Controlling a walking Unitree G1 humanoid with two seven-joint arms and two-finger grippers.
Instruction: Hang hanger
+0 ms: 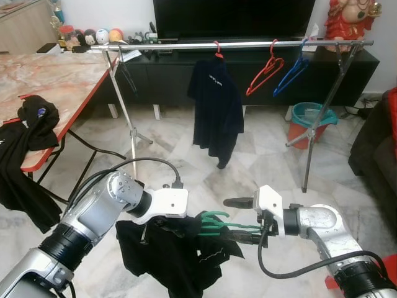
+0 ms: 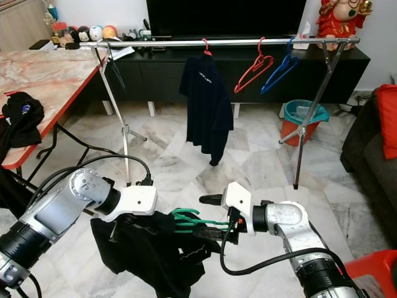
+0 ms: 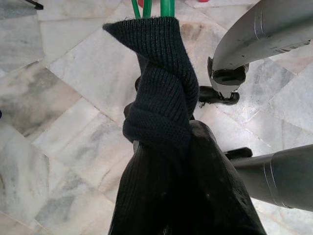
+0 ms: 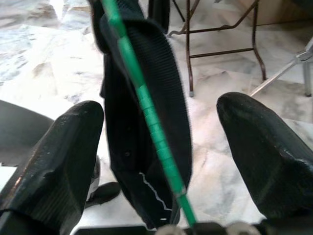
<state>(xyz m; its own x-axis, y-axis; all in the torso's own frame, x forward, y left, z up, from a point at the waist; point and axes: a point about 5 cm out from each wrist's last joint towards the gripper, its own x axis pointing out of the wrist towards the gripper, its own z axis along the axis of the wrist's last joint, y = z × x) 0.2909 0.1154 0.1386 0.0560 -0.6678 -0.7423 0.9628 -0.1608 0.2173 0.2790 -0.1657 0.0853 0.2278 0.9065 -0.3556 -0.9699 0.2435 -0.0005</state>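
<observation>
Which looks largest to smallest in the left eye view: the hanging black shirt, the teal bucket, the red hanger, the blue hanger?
1. Hanging black shirt, clearly the largest.
2. Teal bucket.
3. Red hanger and blue hanger: they look about alike, so I won't rank them.

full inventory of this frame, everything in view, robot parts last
Green hanger: 1, green, between the two grippers, low front.
Black garment: 1, black, draped on the green hanger.
Clothes rail: 1, silver, ahead.
Dark shirt: 1, hanging on rail.
Red hanger: 1, on rail.
Blue hanger: 1, on rail.
Table: 1, marble top, red edge, left.
Black clothes: pile, table edge.
Bucket: 1, teal and red, floor.
TV: 1, black.
Left gripper: at garment.
Right gripper: jaws open around hanger.
</observation>
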